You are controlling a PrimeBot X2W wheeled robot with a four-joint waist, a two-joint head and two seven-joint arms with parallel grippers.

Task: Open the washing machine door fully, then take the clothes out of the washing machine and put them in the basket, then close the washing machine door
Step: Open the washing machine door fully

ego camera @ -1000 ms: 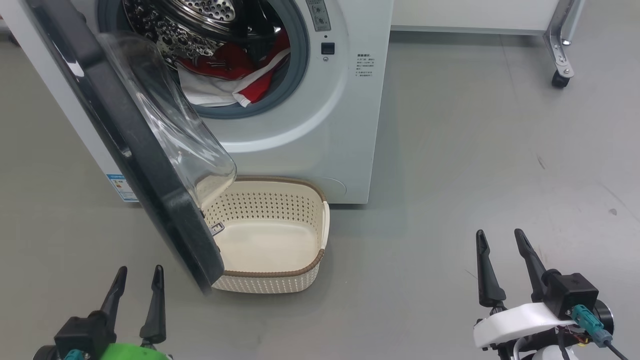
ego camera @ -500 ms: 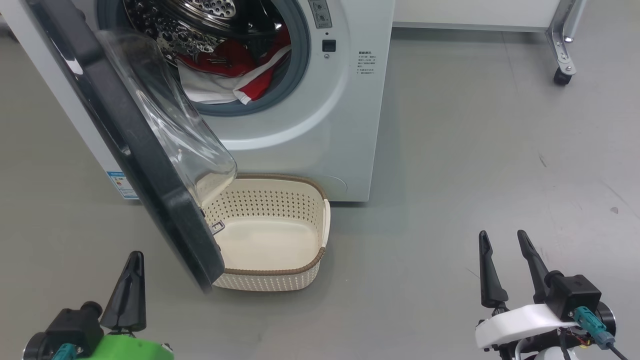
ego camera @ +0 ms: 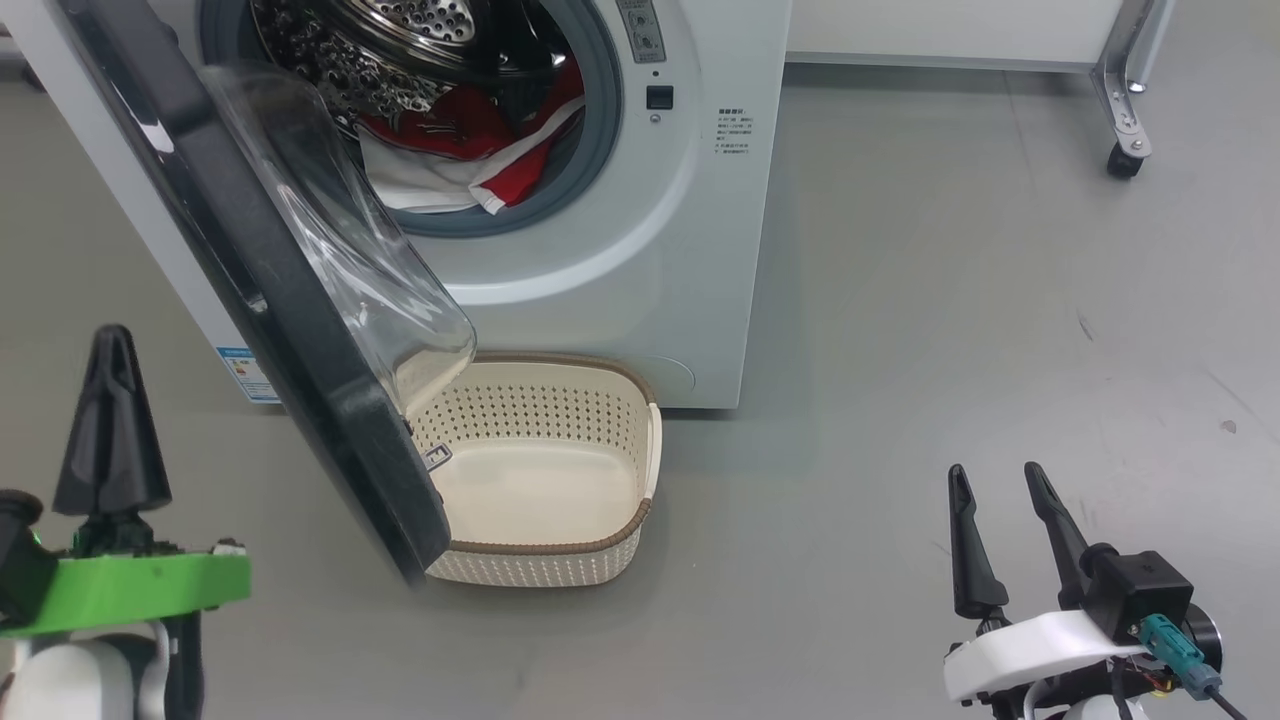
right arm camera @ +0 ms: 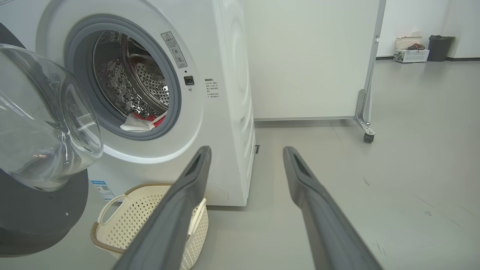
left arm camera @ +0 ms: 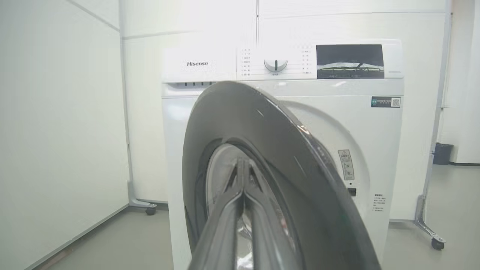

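The washing machine (ego camera: 640, 250) stands with its door (ego camera: 300, 340) part-way open, black rim edge-on and the clear glass bowl bulging toward the drum. Red and white clothes (ego camera: 455, 150) lie in the drum mouth. The cream basket (ego camera: 540, 410) sits on the floor below the opening, empty, its left end under the door. My left gripper (ego camera: 112, 335) is shut on nothing, raised to the left of the door. In the left wrist view the shut left gripper (left arm camera: 243, 162) points at the door's outer face (left arm camera: 285, 150). My right gripper (ego camera: 995, 472) is open, low at the right, away from the machine.
A white panel on a metal frame with a caster (ego camera: 1122, 160) stands behind and to the right of the machine. Bare grey floor (ego camera: 950, 320) spreads to the right. A dark bin (right arm camera: 440, 47) and a white crate sit far back. A white wall (left arm camera: 56, 131) runs along the left.
My left gripper has shut and has risen up the left side of the head view, beside the door's outer face. The right gripper, door, clothes and basket have not moved.
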